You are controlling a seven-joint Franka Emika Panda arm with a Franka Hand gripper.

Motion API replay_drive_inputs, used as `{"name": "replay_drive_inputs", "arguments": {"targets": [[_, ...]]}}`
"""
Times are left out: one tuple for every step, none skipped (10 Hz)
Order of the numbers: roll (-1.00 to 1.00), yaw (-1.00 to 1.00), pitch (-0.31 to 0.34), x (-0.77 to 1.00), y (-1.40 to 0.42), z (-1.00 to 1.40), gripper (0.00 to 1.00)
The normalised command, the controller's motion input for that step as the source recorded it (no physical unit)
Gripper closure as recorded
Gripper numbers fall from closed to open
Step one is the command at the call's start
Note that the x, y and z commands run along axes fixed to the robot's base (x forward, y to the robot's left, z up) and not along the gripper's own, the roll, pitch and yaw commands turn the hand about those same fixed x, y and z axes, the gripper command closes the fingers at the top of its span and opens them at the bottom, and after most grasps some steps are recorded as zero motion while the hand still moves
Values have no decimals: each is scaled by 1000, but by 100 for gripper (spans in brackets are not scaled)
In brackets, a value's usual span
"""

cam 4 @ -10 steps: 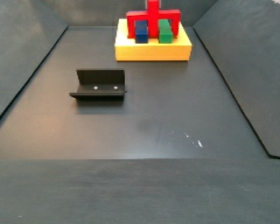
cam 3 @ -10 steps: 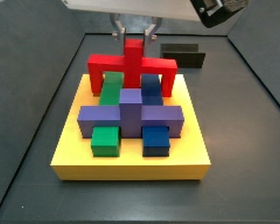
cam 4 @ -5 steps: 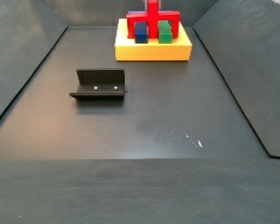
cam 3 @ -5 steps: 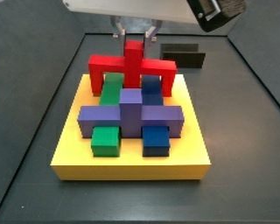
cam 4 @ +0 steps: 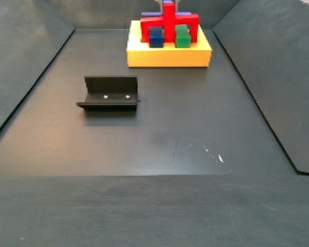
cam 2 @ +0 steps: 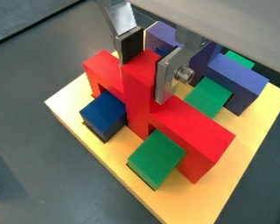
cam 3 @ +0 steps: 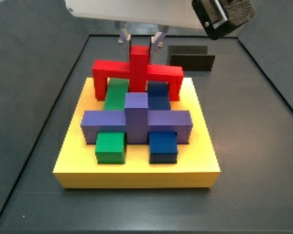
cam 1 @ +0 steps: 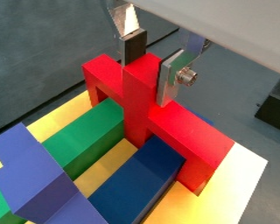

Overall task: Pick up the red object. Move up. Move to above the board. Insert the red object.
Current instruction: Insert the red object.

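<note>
Dark grey matte tabletop (cam 4: pixel 157 145), raised dark walls on sides. Pincer (cam 3: pixel 140 40) at far end; fixture (cam 4: pixel 109 94) well apart from it. Faint scuffs catch light.

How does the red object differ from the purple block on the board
The red object is an arch with legs and an upright post; the purple block is the same shape. The red object is clamped at its post by the gripper; the purple block is untouched. The red object straddles a green block and a blue block; the purple block stands across them nearer the board's middle. Both are blocky pieces on the board.
</note>
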Motion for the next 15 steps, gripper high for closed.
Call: {"name": "replay_drive_inputs", "arguments": {"targets": [[-79, 0, -247, 0, 0, -626, 100], [-50, 0, -73, 334, 0, -71, 100], [-199, 83, -97, 186, 94, -357, 100], [-217, 129, -97, 194, 129, -291, 100], [-156, 60, -83, 117, 154, -286, 100], [-127, 0, -139, -20, 129, -343, 100], [-84, 0, -233, -263, 6, -497, 100], [-27, 0, -239, -474, 0, -563, 100], [0, 0, -234, -491, 0, -586, 100], [106, 0, -166, -431, -103, -557, 100], [0, 0, -189, -391, 0, -514, 100], [56, 0, -157, -411, 0, -531, 100], [113, 0, -81, -417, 0, -523, 100], [114, -34, 0, -246, 0, -220, 100], [0, 0, 0, 0, 0, 0, 100]]}}
